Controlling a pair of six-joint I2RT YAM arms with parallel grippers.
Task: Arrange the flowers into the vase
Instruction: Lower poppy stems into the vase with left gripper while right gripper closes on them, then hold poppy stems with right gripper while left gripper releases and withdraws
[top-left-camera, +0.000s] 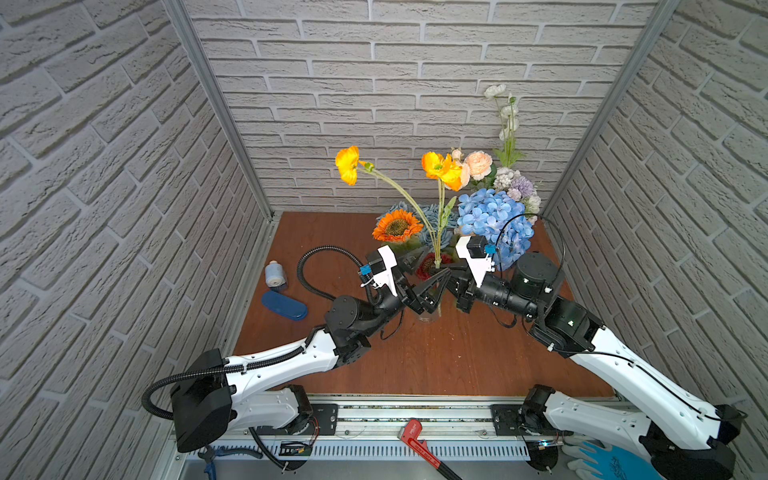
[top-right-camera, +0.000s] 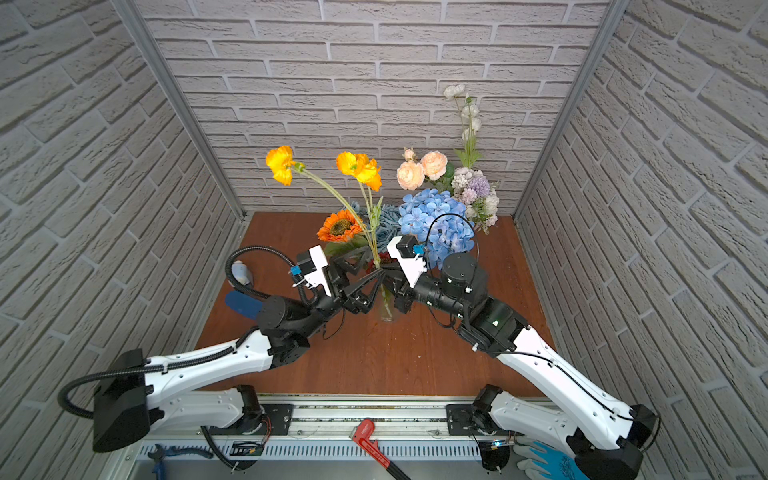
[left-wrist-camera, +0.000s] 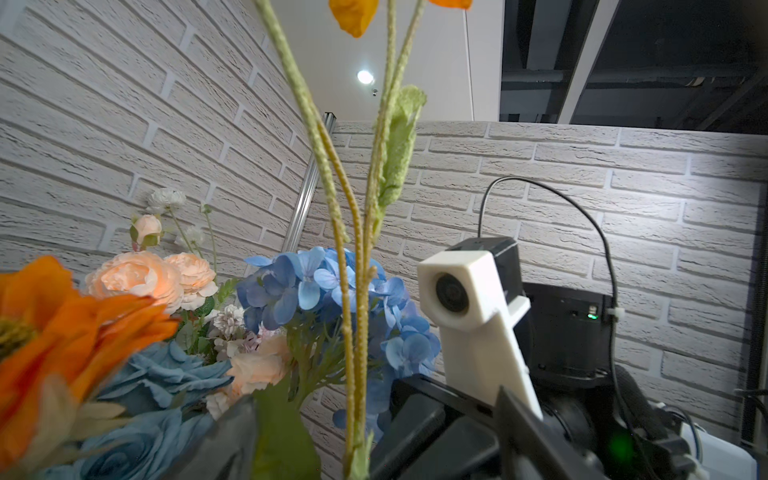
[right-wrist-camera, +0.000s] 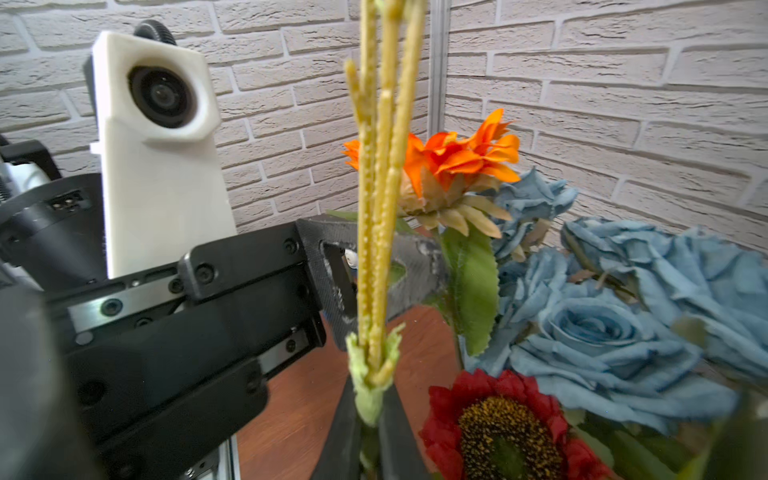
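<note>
**Right pincer clamps the yellow spray above the vase; left pincer stands wide**

In both top views the yellow flowers (top-left-camera: 441, 167) rise at centre frame on long thin stems (top-left-camera: 439, 224) that fan apart from one bundled base. The right gripper (top-left-camera: 441, 268) is closed on that base, directly over the clear glass vase (top-right-camera: 386, 307) that shows between the two arms. Whether the stem end is already inside the vase I cannot tell. The left gripper (top-left-camera: 436, 259) has its jaws spread, one finger on either side of the stems. Behind, toward centre-right, more flowers are bunched together: an orange sunflower (top-left-camera: 397, 225), a blue hydrangea (top-left-camera: 490, 216) and peach roses (top-left-camera: 478, 164).

In the left wrist view the stems look fuzzy and flocked. They pass between the left pincer's dark fingers (left-wrist-camera: 224, 440) with clear gaps on both sides, so this pincer holds nothing.

In the right wrist view the black fingers (right-wrist-camera: 397, 440) pinch a pale green collar (right-wrist-camera: 368, 395) where the stems join. A red sunflower (right-wrist-camera: 503, 428) and dusty-blue roses (right-wrist-camera: 602, 332) sit just beside it, their fabric petals frayed at the edges.

The spray is probably light but top-heavy, and its stems look bendy. The flocking should resist slipping. The low collar seems the best place to hold it, being the stiffest part and well away from the petals, which would crush easily. The glass vase looks easy to tip with a sideways nudge.
</note>
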